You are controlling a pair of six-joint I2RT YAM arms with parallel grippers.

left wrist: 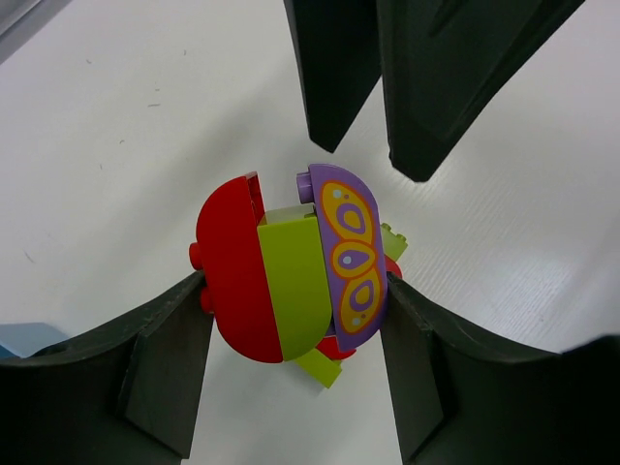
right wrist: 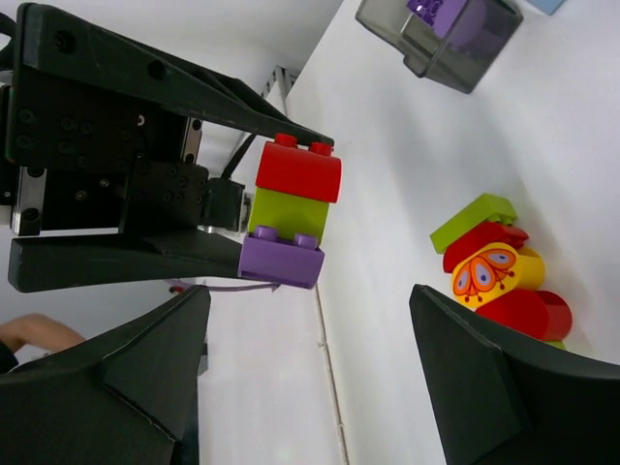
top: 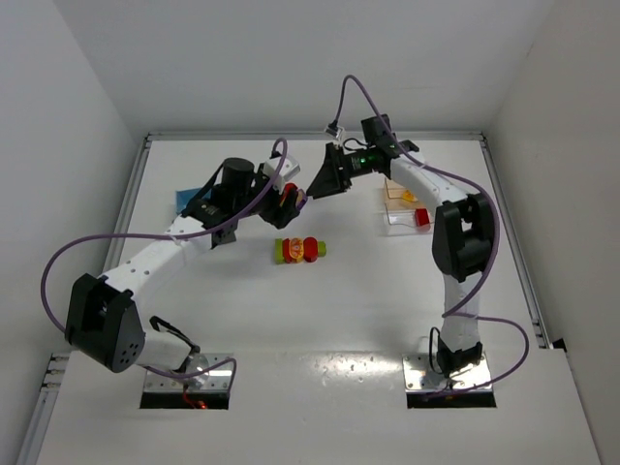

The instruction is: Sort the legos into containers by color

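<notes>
**Left wrist view: three-block stack clamped, right hand spread just beside it**

The left hand [left wrist: 295,291] is clenched on a stack [left wrist: 291,266] of three legos. One finger presses the red block [left wrist: 232,281] and the other presses the purple block [left wrist: 354,257], which carries an orange butterfly print. A lime block [left wrist: 295,281] is sandwiched between them. Two dark fingers [left wrist: 334,68] of the right hand point in from the top of this view. They stand just beside the stack, without touching it.

In the right wrist view, the right hand [right wrist: 310,291] is released, with its fingers spread wide. The stack [right wrist: 291,223] faces it, with red on top, lime in the middle and purple below, held in the left hand [right wrist: 281,208].

Farther out, a cluster [right wrist: 499,276] of loose legos lies on the counter [top: 368,310]. It has lime, red and yellow pieces, and one of them has a butterfly print. From the top view, this cluster [top: 298,250] sits just nearer the arm bases than the two hands.

A dark tub [right wrist: 441,39] stands beyond the cluster with a purple piece [right wrist: 436,12] inside. The clear tub [top: 395,221] sits by the right arm. It holds a red block [top: 423,217], and an orange piece [top: 409,197] is in the separate tub behind it.
</notes>
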